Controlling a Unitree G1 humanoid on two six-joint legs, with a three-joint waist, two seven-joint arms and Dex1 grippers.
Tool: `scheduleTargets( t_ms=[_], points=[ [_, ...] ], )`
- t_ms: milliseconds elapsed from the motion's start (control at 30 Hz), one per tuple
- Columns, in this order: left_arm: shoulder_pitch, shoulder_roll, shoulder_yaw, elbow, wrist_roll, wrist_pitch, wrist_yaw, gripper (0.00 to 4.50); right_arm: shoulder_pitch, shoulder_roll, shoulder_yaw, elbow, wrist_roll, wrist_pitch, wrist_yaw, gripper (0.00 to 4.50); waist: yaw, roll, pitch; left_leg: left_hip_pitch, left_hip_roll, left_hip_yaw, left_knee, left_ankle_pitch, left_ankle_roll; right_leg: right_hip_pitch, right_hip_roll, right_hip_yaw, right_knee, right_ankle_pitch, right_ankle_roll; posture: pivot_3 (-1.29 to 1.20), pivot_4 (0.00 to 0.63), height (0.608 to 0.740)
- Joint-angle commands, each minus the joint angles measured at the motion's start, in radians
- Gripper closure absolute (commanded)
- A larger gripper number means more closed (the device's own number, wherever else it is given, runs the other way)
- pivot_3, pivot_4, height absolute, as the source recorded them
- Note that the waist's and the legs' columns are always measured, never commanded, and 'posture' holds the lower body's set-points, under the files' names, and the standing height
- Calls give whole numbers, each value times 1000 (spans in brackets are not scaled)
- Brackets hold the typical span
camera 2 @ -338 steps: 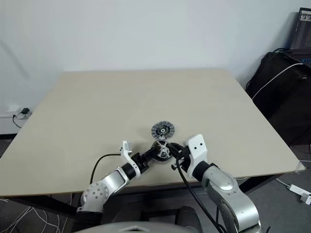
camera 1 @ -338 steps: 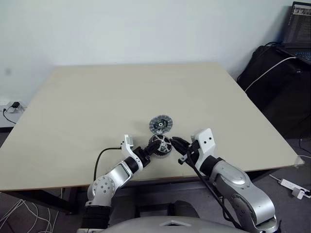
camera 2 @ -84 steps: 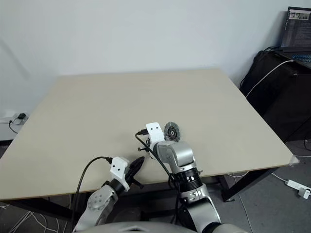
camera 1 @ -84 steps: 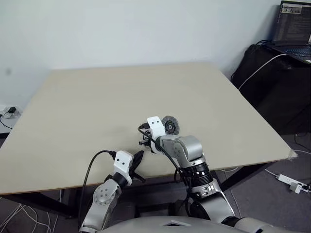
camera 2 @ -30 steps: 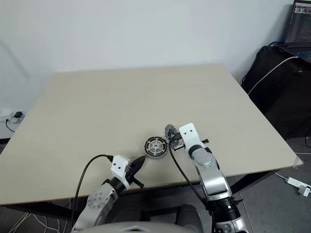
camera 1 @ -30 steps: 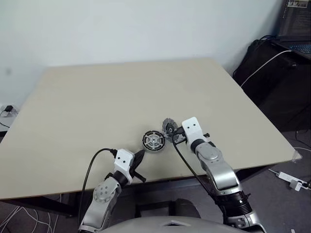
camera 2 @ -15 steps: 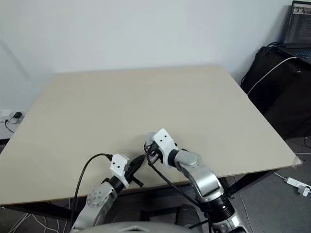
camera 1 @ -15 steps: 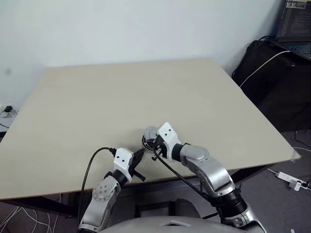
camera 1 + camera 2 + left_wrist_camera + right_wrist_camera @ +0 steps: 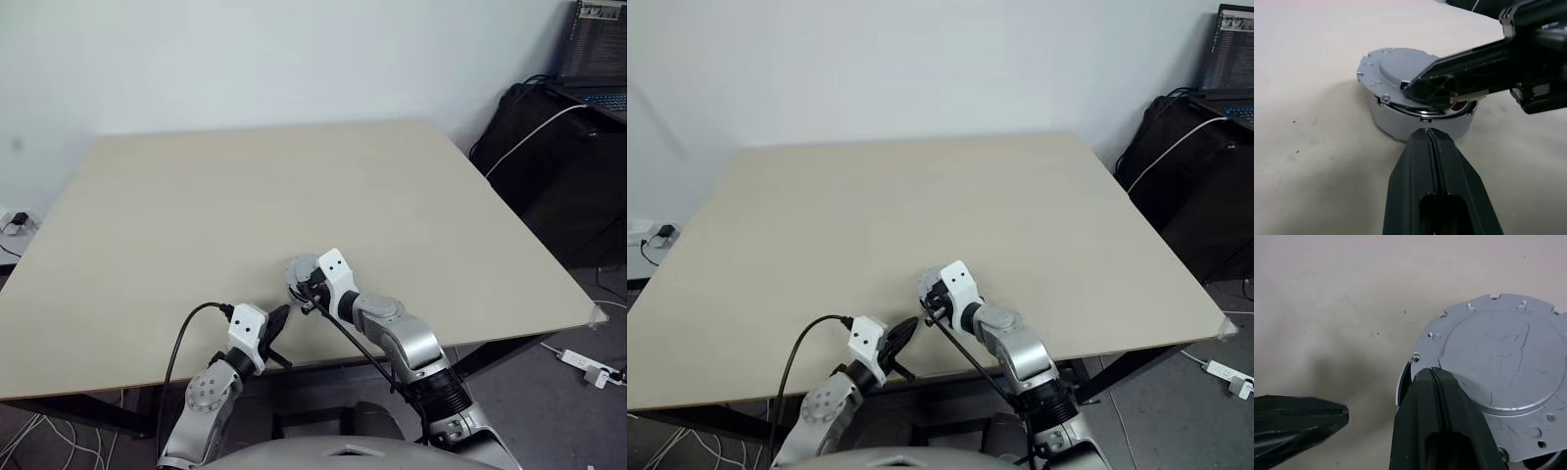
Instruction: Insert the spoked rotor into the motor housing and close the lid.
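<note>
Right claw (image 9: 1431, 377), its 2 black fingers pressed shut and holding nothing, rests its tip on the near edge of the lid (image 9: 1501, 367). That smooth grey cap lies flat on the motor housing (image 9: 1422, 120), which stands on the table (image 9: 196, 206) near its front edge, a dark gap showing under the lid's rim on one side, so it looks not quite seated. Left claw (image 9: 1428, 139), also shut and empty, points at the housing's side wall from just beside it. The spoked rotor is presumably inside, hidden.

The lid (image 9: 1501, 362) covers the motor housing (image 9: 1420, 115), and the right end effector (image 9: 1431, 374) hides its near edge.
</note>
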Motion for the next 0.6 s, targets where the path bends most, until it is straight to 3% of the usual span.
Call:
scheduleTargets(
  t_ms=[33, 233, 367, 600],
  points=[
    [-9, 2, 0, -55, 0, 2, 4, 4500, 13, -29, -10, -93, 22, -59, 44, 4478, 1, 0, 0, 0, 0, 0, 0, 0, 0, 0, 0, 0, 0, 0, 0, 0, 0, 740],
    [-11, 4, 2, -68, -2, 18, 3, 4500, 39, -109, 4, -268, 68, -105, 152, 4478, -2, 0, 0, 0, 0, 0, 0, 0, 0, -1, 0, 0, 0, -1, 1, 0, 0, 740],
    [-17, 5, 5, -64, -5, 19, 0, 4500, 30, -157, -29, -310, 92, -151, 192, 3228, -1, -1, 0, 0, 1, 0, 1, 0, 0, 0, 1, 0, 0, -1, 2, 0, 0, 740],
    [-26, 5, 9, -44, -7, 6, -5, 4500, -18, -205, -4, -147, 31, -246, 210, 933, 0, -1, -1, 0, 1, 0, 2, 0, 0, 0, 1, 0, 0, -1, 2, 0, 0, 740]
  ],
)
